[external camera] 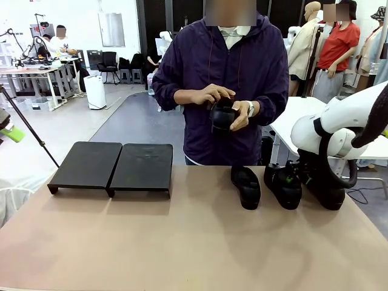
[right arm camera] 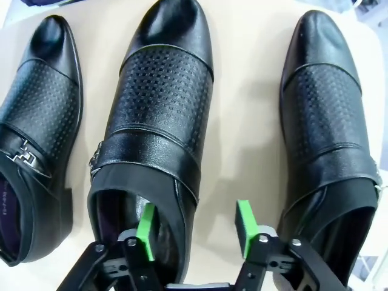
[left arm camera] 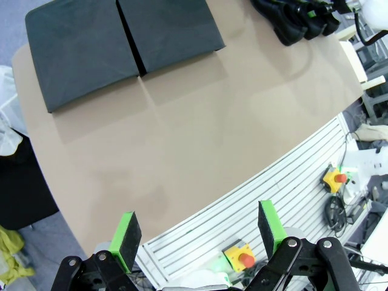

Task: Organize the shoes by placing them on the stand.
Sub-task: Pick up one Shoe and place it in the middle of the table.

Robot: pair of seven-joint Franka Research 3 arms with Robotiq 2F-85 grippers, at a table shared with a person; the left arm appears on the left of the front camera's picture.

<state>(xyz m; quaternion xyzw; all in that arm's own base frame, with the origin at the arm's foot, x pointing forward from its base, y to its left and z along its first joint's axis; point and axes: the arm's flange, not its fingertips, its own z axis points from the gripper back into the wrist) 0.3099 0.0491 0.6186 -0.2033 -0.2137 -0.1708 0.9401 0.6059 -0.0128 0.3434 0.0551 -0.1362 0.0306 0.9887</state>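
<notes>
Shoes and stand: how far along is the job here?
Done: nothing yet; the stand bears no shoe. In hand: the right gripper straddles the middle shoe's side wall, one finger inside its opening, jaws not closed on it. The person's hands hold a fourth shoe. To do: all four shoes, including the two neighbouring shoes on the table. The left gripper hangs open.

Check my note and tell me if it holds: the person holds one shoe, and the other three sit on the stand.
One thing is wrong. The three shoes sit on the table, to the right of the stand, not on it, as the front view shows. The rest holds: the person holds one shoe.
</notes>
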